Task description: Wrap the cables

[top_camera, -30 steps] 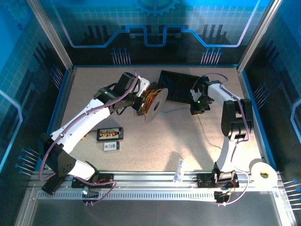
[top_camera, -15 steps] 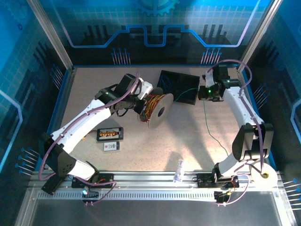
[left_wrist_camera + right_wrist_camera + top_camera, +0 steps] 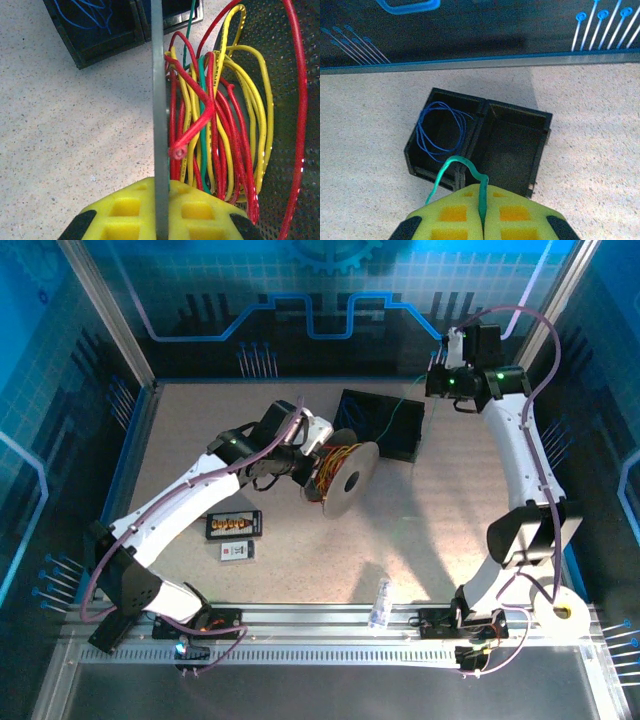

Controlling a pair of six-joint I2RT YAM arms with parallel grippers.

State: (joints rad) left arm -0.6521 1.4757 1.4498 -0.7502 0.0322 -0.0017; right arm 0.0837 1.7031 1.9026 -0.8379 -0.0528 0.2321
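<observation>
**Operator:** What is the nearer arm doing?

**Technician:** The left gripper (image 3: 161, 210) is clamping the rim of the spool (image 3: 352, 483). The red, yellow and green cables (image 3: 215, 125) are sitting wound on it, and it is shifting slightly rightward.

**Operator:** And farther back?

**Technician:** The right gripper (image 3: 481, 215) is pinching the green cable (image 3: 451, 170) and lifting away beyond the black box (image 3: 512, 145) toward the far right corner. This is probably drawing out slack for winding. The blue cable (image 3: 440, 131) is lying in one compartment of the box.

A lab robot cell: blue circuit-print walls (image 3: 330, 290), aluminium rails (image 3: 330, 625).
</observation>
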